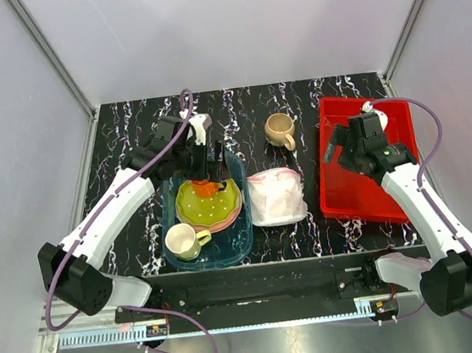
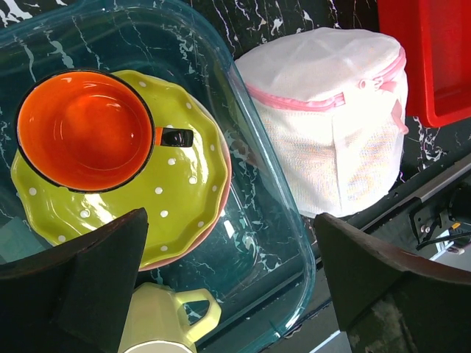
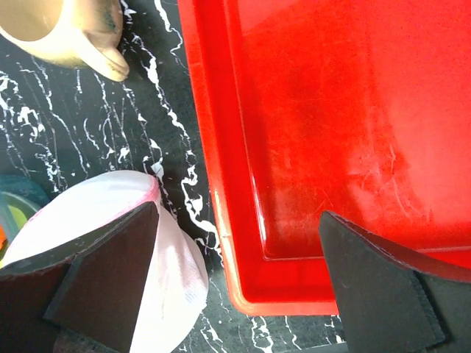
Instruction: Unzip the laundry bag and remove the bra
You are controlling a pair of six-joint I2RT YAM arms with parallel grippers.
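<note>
The laundry bag (image 1: 277,196), a white mesh dome with pink zip edging, stands zipped shut on the black marbled table between the teal tub and the red tray. It also shows in the left wrist view (image 2: 331,118) and in the right wrist view (image 3: 176,272). The bra is hidden; only a faint pink shows through the mesh. My left gripper (image 1: 213,158) hovers open over the tub, left of the bag (image 2: 229,243). My right gripper (image 1: 335,144) hovers open over the red tray's left edge, right of the bag (image 3: 239,220). Both are empty.
A clear teal tub (image 1: 212,264) holds a yellow-green dotted plate (image 1: 222,205), an orange cup (image 2: 81,129) and a pale yellow mug (image 1: 184,242). A beige mug (image 1: 279,129) stands behind the bag. The red tray (image 1: 348,189) lies at the right.
</note>
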